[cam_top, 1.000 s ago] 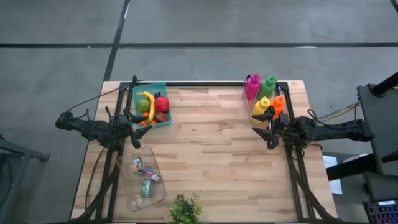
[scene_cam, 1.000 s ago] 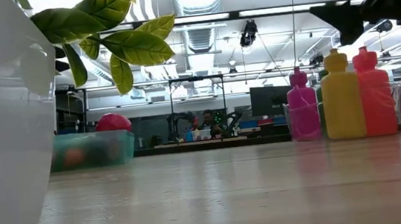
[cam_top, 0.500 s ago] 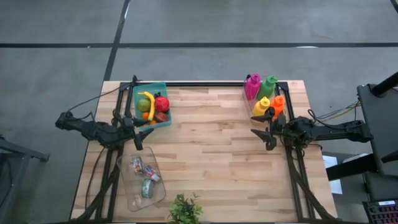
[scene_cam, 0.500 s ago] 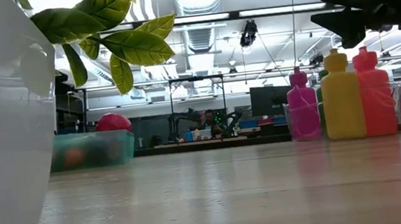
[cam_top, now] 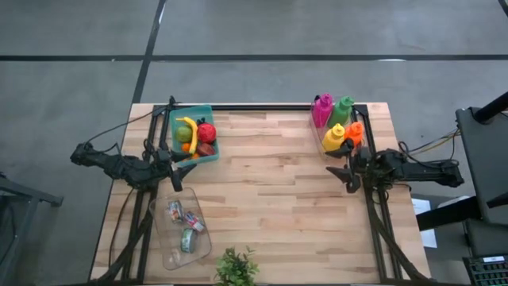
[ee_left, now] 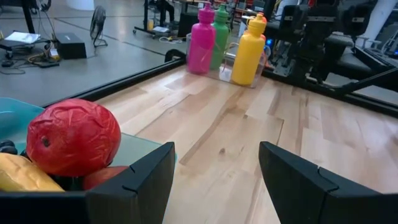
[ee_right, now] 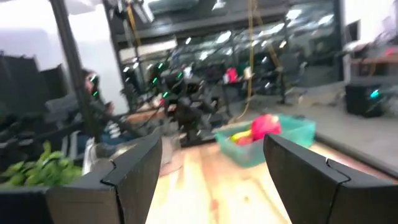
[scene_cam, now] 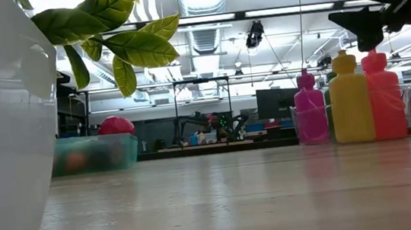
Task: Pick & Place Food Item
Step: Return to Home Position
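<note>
1. Two grippers, neither holding anything.
2. One left gripper (cam_top: 179, 168): fingers (ee_left: 137, 183) spread wide, nothing between them; poised over the left side of the table (cam_top: 278, 191), between the teal basket and the transparent bin.
3. One right gripper (cam_top: 336, 178): fingers (ee_right: 124, 180) spread just as wide, nothing between them; poised over the table's right side, just beside the bottles.
4. One transparent bin (cam_top: 157, 232): on the table's left side, near the potted plant; several small cans (cam_top: 187, 238) lying inside, labels too small to sort by colour.
5. One teal basket (cam_top: 208, 110): at the table's left corner opposite the bin's end; filled with a banana (cam_top: 189, 131), a red fruit (cam_top: 206, 133) and a green fruit (cam_top: 182, 133), with darker pieces underneath that cannot be made out.
6. Four bottles, upright and close together at the right corner level with the basket: pink bottle (cam_top: 321, 107), green bottle (cam_top: 342, 109), yellow bottle (cam_top: 335, 135), orange bottle (cam_top: 355, 133).
7. One potted plant (cam_top: 236, 266): at the table's edge, just beside the bin.
</note>
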Motion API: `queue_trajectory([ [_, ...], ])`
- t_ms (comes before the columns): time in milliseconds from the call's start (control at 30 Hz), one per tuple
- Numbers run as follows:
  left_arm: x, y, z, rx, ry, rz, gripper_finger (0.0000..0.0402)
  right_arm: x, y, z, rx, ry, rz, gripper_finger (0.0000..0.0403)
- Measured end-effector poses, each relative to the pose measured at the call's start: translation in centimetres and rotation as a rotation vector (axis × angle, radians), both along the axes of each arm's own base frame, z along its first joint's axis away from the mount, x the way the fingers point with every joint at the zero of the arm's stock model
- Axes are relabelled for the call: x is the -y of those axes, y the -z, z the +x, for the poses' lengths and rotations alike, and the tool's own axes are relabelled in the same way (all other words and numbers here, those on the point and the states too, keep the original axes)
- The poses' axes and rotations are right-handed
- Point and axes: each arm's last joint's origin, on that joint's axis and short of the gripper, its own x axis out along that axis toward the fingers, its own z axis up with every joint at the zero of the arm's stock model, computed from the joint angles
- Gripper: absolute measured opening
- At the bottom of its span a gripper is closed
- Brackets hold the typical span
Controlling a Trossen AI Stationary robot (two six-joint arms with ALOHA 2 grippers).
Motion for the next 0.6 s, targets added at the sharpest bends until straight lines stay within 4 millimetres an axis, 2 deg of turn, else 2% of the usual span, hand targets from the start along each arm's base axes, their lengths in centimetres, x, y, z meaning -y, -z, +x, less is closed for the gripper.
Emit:
queue_trajectory([
  [267, 0.0, 0.0, 0.0, -0.006, 0.001, 0.002, 0.0236, 0.1, -0.3, -0.1, 0.027, 0.038, 0.015, 0.0276],
  [600, 0.0, 0.1, 0.0, -0.008, 0.001, 0.003, 0.0236, 0.1, 1.1, 0.3, -0.118, 0.041, 0.001, 0.0276],
])
